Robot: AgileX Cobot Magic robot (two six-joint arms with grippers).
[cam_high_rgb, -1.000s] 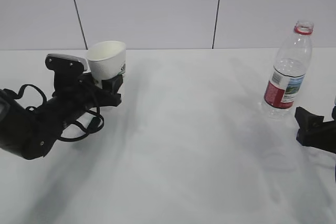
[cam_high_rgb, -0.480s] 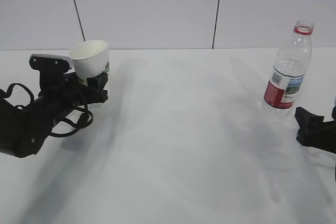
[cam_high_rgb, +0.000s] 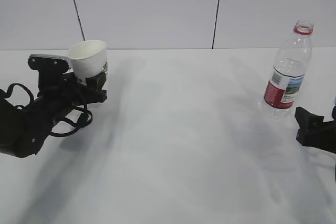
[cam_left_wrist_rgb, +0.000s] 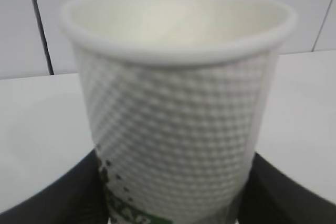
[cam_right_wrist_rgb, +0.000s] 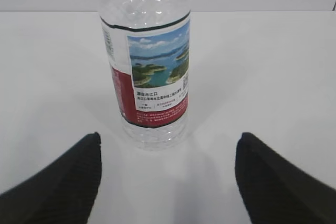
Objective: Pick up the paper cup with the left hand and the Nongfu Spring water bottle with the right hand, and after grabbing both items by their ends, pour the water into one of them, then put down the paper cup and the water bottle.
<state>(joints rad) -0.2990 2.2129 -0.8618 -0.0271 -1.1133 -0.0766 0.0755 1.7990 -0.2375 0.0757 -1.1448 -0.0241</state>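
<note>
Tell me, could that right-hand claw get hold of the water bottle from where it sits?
Probably yes. The right gripper is open, its fingers apart on either side of the upright water bottle, which stands just ahead on the bare white table with nothing between them.

The left hand (cam_high_rgb: 86, 84) is a matte black arm, thick and rounded at the near end and narrowing toward blocky black fingers (cam_high_rgb: 97, 80). Loose black cables (cam_high_rgb: 71, 124) loop out from its side and underside, and another loop curls at its back. A flat grey camera block (cam_high_rgb: 48, 59) with a dark underside sits on top near the wrist. In the left wrist view its fingers (cam_left_wrist_rgb: 283, 192) show as smooth, dark curved shapes. The right hand (cam_high_rgb: 315, 129) is seen only in part: angular black pieces at the picture's edge. In the right wrist view its fingers (cam_right_wrist_rgb: 58, 182) are broad black wedges with a finely ribbed, matte surface.
</note>
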